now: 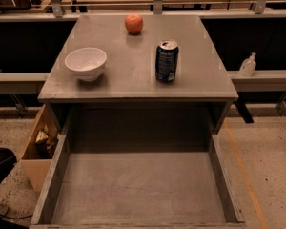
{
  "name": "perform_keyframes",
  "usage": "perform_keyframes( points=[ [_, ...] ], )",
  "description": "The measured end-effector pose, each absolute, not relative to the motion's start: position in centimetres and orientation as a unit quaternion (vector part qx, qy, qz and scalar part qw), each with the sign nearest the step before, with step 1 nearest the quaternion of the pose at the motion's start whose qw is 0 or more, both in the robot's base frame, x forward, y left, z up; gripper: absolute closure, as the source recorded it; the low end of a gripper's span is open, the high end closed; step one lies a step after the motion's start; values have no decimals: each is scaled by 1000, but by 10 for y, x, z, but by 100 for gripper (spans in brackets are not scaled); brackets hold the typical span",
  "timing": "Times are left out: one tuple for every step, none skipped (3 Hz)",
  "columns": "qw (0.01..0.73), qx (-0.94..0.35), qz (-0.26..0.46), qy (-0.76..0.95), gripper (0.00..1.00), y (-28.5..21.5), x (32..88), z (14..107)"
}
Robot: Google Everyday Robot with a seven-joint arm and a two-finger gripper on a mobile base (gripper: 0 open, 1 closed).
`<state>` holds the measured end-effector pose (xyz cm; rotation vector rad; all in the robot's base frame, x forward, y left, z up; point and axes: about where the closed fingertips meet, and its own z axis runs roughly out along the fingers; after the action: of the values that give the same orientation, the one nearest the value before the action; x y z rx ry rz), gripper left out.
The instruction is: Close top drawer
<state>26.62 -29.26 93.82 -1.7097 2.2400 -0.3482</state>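
The top drawer (138, 187) is pulled far out of the grey cabinet toward the camera. Its bare floor is empty, with plank sides on the left (52, 175) and right (225, 175). Its front and knob lie below the bottom edge of the view. The gripper is not in view.
On the cabinet top (133, 66) stand a white bowl (86, 63) at the left, a dark soda can (167, 61) at the right and a red apple (134, 23) at the back. A cardboard box (35, 151) sits on the floor at the left. A small bottle (248, 65) stands on a ledge at the right.
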Motion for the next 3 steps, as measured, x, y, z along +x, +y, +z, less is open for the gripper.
perform_keyframes(
  points=[
    [181,-585,-62,788,93,-323,234,894],
    [197,-585,-3,787,100,-330,213,846],
    [197,-584,-3,787,100,-330,213,846]
  ],
)
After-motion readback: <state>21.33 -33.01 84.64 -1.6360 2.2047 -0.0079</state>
